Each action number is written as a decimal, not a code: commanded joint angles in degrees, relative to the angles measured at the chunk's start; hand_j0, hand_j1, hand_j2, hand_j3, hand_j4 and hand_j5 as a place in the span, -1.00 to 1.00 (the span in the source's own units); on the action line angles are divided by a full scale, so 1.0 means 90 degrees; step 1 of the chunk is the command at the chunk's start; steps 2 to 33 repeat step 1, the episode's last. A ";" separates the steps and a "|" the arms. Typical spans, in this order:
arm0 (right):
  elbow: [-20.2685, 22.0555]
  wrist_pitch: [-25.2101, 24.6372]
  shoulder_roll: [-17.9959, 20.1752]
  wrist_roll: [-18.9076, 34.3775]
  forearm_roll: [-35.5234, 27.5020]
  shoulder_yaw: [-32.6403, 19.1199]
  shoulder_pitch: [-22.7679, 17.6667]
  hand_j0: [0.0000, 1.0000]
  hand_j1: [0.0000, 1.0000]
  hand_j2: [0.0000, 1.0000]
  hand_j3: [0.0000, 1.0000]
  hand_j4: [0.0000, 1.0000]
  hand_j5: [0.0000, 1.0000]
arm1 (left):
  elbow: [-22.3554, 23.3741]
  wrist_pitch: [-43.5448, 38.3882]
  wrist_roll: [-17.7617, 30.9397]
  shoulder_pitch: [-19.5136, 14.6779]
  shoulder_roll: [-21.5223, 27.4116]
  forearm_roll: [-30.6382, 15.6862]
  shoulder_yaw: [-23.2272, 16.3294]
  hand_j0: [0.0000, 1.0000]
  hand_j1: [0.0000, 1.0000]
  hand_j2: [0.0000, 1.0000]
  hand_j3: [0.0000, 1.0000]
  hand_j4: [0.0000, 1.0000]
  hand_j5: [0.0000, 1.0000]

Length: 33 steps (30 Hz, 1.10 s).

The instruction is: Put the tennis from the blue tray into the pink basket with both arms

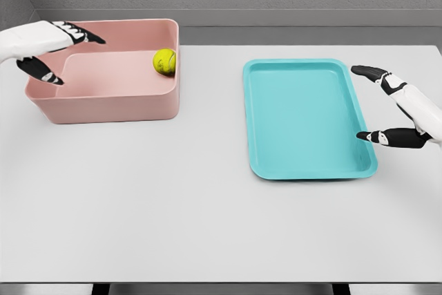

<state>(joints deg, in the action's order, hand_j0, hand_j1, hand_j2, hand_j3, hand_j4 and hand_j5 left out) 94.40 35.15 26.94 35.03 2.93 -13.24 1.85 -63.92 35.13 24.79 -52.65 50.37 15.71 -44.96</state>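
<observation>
The yellow-green tennis ball (pixel 164 61) lies inside the pink basket (pixel 103 107), against its right wall near the back corner. My left hand (pixel 59 50) hovers over the basket's left end with fingers spread, holding nothing. The blue tray (pixel 308 168) sits to the right with nothing in it. My right hand (pixel 373 105) is at the tray's right rim, its thumb and fingers spread apart, holding nothing.
The basket and tray stand on a white table (pixel 207 226) whose front edge runs along the bottom of the view. A grey wall rises behind the table's back edge.
</observation>
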 commanded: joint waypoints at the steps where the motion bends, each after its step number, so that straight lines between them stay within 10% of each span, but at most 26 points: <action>1: 0.0000 -0.0017 0.0005 -0.0003 -0.0052 -0.0003 0.0000 1.00 1.00 1.00 1.00 1.00 1.00 | -0.0095 -0.0014 -0.0001 -0.0010 0.0097 -0.0056 0.0024 1.00 1.00 1.00 1.00 1.00 1.00; 33: 0.0000 -0.0017 0.0005 -0.0003 -0.0052 -0.0003 0.0000 1.00 1.00 1.00 1.00 1.00 1.00 | -0.0095 -0.0014 -0.0001 -0.0010 0.0097 -0.0056 0.0024 1.00 1.00 1.00 1.00 1.00 1.00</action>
